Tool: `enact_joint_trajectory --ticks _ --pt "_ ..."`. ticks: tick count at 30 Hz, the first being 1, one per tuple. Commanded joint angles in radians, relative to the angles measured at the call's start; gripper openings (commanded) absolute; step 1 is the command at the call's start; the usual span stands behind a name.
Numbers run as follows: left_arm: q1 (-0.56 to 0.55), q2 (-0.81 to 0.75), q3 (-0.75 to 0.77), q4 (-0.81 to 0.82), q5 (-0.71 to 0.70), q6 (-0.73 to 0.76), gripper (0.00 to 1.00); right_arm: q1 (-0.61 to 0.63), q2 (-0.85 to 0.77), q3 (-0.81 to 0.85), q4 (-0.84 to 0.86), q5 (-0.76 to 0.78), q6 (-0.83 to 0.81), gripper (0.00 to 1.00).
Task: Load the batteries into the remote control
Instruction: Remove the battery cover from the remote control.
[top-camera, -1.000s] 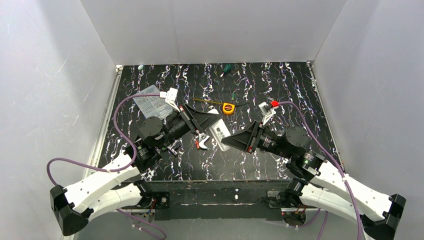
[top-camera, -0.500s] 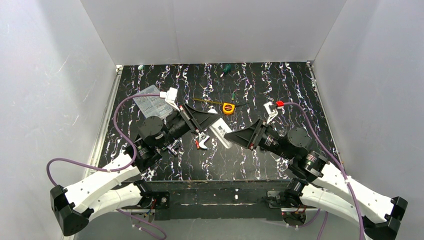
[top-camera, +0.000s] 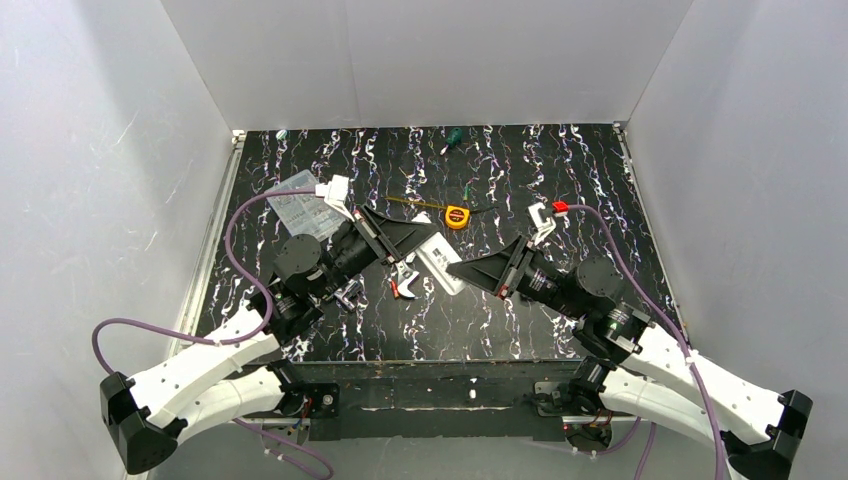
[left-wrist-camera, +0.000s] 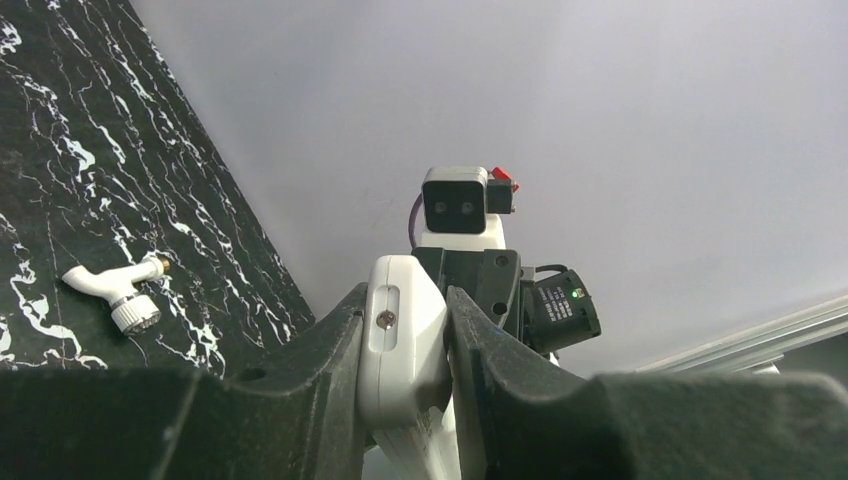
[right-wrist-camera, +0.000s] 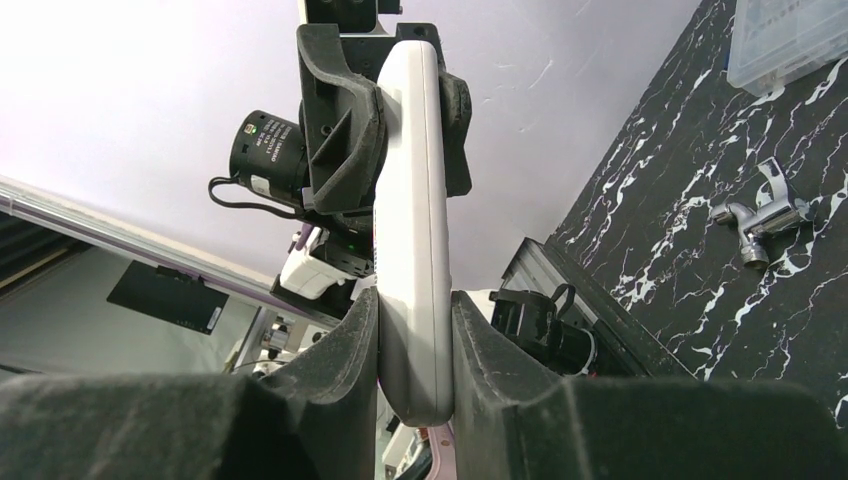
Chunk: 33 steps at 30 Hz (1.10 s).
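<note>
The white remote control (top-camera: 442, 262) hangs above the table, held between both grippers. My left gripper (top-camera: 428, 241) is shut on its far end. In the left wrist view the remote's end (left-wrist-camera: 405, 345) sits clamped in the left gripper (left-wrist-camera: 405, 297). My right gripper (top-camera: 463, 271) is shut on its near end. In the right wrist view the remote (right-wrist-camera: 412, 220) runs up from the right gripper (right-wrist-camera: 415, 302) to the left gripper (right-wrist-camera: 380, 110). The right gripper (left-wrist-camera: 478, 285) shows behind the remote in the left wrist view. No batteries are in view.
A clear plastic box (top-camera: 303, 206) lies at the back left, also in the right wrist view (right-wrist-camera: 790, 35). A yellow tape measure (top-camera: 457, 216), a green screwdriver (top-camera: 453, 136), silver metal pieces (top-camera: 404, 281) (right-wrist-camera: 760, 215) and a white tap-shaped piece (left-wrist-camera: 115, 295) lie on the black marbled table (top-camera: 560, 160).
The right gripper has shifted a little up and away from me at the remote's near end. The left arm and the remote have shifted slightly. Both grippers stay at the remote.
</note>
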Motion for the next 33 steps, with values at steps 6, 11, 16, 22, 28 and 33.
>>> enact_joint_trajectory --ticks 6,11,16,22,28,33 --pt "-0.003 -0.029 -0.023 0.069 0.024 0.012 0.32 -0.023 -0.010 -0.020 0.084 0.043 0.045 0.01" --pt "-0.004 -0.024 -0.023 0.085 0.043 0.004 0.36 -0.044 -0.007 -0.030 0.100 0.021 0.072 0.01" --pt "-0.003 -0.017 -0.026 0.100 0.041 -0.006 0.38 -0.058 0.003 -0.033 0.112 -0.010 0.083 0.01" --pt "-0.003 -0.016 -0.025 0.106 0.034 -0.005 0.40 -0.065 0.031 -0.025 0.120 -0.078 0.086 0.01" --pt "-0.003 -0.023 -0.031 0.108 0.023 -0.002 0.40 -0.067 0.026 -0.036 0.116 -0.099 0.085 0.01" --pt "-0.004 -0.033 -0.037 0.100 0.010 0.003 0.40 -0.067 0.003 -0.051 0.094 -0.101 0.083 0.01"
